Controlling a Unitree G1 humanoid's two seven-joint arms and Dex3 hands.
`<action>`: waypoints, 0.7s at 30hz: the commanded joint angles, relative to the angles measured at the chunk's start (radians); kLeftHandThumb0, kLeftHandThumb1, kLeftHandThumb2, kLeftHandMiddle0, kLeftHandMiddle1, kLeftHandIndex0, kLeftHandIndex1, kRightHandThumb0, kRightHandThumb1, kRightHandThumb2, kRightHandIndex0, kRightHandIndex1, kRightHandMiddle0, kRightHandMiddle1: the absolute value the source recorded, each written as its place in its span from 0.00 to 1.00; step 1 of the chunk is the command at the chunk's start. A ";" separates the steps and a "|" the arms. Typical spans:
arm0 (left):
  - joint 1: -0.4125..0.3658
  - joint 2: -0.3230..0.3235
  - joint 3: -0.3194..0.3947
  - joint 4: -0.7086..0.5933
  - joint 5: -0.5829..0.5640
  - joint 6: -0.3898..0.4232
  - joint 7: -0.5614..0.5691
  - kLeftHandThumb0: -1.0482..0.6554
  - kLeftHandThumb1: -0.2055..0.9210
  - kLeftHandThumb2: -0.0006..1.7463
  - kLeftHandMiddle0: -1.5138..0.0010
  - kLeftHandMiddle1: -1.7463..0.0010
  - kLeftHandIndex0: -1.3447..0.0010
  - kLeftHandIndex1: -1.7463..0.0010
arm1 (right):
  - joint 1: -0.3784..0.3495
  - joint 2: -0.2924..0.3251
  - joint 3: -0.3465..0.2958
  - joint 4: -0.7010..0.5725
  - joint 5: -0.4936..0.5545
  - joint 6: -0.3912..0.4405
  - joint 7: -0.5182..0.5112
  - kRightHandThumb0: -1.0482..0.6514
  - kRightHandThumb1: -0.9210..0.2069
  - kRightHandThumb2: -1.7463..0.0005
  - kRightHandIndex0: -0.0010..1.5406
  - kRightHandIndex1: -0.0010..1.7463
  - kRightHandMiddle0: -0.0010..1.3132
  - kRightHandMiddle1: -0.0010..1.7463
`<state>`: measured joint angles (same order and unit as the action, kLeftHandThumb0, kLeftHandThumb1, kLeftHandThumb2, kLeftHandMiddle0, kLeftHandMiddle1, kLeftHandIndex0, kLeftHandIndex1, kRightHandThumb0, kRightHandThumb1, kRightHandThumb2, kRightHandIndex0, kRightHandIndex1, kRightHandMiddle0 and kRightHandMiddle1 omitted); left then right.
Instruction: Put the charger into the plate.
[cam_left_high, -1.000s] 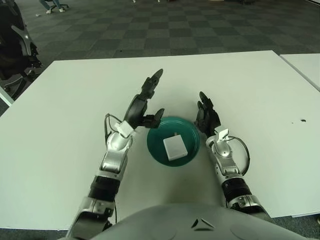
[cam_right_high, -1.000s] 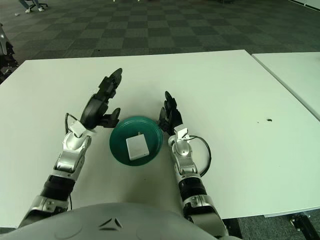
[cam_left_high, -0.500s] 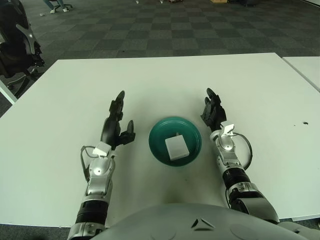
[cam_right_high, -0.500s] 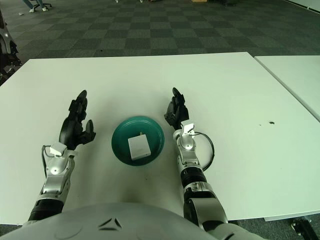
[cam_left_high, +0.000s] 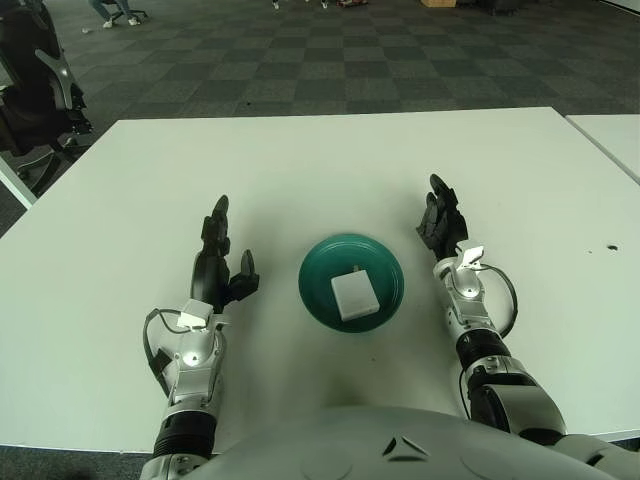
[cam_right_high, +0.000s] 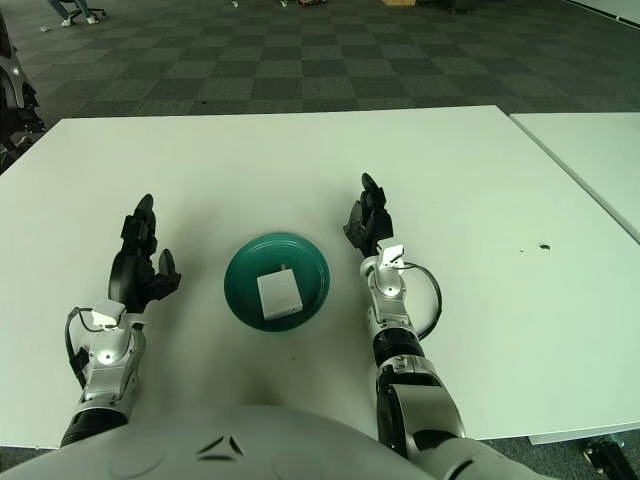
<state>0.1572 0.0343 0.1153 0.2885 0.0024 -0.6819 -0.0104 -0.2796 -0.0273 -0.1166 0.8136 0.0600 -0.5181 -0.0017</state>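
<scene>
Both robot hands, left (cam_left_high: 222, 262) and right (cam_left_high: 441, 217), flank the plate (cam_left_high: 316, 273) open-fingered; charger (cam_left_high: 352, 296) inside.

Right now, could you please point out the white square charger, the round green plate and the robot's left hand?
white square charger (cam_left_high: 353, 295), left eye view, top face.
round green plate (cam_left_high: 317, 290), left eye view, bare left rim.
left hand (cam_left_high: 216, 266), left eye view, palm.

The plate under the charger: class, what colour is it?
The plate is dark teal green, holding the white charger; the left eye view shows it best.
</scene>
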 joint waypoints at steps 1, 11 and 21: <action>0.019 -0.028 -0.002 0.056 -0.008 -0.007 0.019 0.03 1.00 0.57 1.00 1.00 1.00 0.90 | 0.135 -0.013 -0.017 0.130 -0.003 0.083 -0.011 0.14 0.00 0.52 0.00 0.00 0.00 0.12; 0.056 -0.049 -0.029 0.045 0.004 0.032 0.017 0.03 1.00 0.58 0.99 1.00 1.00 0.90 | 0.162 -0.026 -0.014 0.113 -0.006 0.069 0.007 0.14 0.00 0.51 0.00 0.00 0.00 0.11; 0.136 -0.082 -0.124 -0.070 -0.045 0.105 -0.062 0.06 1.00 0.58 0.98 0.99 1.00 0.89 | 0.199 -0.027 -0.012 0.091 -0.025 0.004 -0.006 0.15 0.00 0.53 0.00 0.00 0.00 0.13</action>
<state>0.2207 -0.0178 0.0437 0.2196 -0.0340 -0.6188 -0.0467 -0.2697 -0.0381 -0.1166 0.8105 0.0452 -0.5511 0.0059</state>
